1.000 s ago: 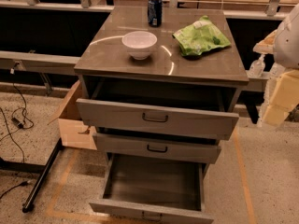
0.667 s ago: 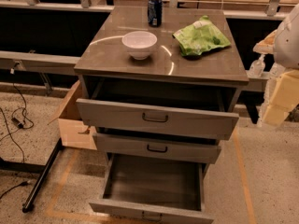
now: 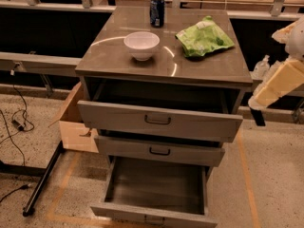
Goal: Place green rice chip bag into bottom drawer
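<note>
The crinkly light-green foil rice chip bag [image 3: 205, 37] lies flat on the right rear part of the grey cabinet's glossy tabletop [image 3: 190, 68], untouched and well above the drawer named in the task. To its left, apart from it, stands a round white bowl [image 3: 141, 45], and behind the bowl, near the back edge, an upright dark blue drink can [image 3: 157, 11].

Below the tabletop, the three grey drawers stand at different depths. The top grey drawer [image 3: 159, 120] with its dark handle is pulled partly out, and the middle grey drawer [image 3: 159, 151] juts slightly less. The deep grey bottom drawer [image 3: 156, 182] is pulled out farthest, its bare inside open to view.

The tool [image 3: 258, 117] hangs at the right edge of the view on a cream-coloured arm, beside the cabinet above the tabletop's height, clear of bag and drawers. It is spread wide open.

A brown cardboard box [image 3: 76, 122] sits on the floor against the cabinet's left side.
</note>
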`<state>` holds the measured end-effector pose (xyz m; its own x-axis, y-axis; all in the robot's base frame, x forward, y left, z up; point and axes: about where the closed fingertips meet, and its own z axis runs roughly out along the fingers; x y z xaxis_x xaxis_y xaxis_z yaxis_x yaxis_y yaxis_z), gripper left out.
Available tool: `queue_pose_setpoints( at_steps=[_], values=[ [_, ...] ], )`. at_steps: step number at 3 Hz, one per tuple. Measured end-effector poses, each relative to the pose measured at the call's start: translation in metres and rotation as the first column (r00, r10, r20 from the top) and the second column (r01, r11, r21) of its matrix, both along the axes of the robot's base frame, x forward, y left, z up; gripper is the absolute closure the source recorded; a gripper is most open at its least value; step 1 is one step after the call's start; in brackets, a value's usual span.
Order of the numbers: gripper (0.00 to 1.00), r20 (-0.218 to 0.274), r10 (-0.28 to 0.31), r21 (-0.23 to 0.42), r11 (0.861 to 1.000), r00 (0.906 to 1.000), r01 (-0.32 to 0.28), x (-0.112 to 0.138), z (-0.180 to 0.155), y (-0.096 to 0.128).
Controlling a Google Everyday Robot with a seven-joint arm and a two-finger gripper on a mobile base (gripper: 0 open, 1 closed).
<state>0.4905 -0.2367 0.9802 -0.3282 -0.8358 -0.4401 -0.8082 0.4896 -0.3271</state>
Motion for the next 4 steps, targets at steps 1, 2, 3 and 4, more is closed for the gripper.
queue_pose_setpoints(
  at_steps=[1,2,3,4],
  values=[
    [0.00,0.077,-0.128,0.135,0.984,0.9888,0.117,0.039,-0.005,-0.009],
    [0.00,0.162,-0.282,0.290,0.930,0.9457,0.227,0.096,-0.005,-0.013],
    [0.00,0.197,-0.282,0.295,0.930,0.9390,0.218,0.100,0.004,-0.012],
    [0.00,0.177,-0.302,0.295,0.924,0.9369,0.242,0.101,-0.007,-0.002]
  ],
)
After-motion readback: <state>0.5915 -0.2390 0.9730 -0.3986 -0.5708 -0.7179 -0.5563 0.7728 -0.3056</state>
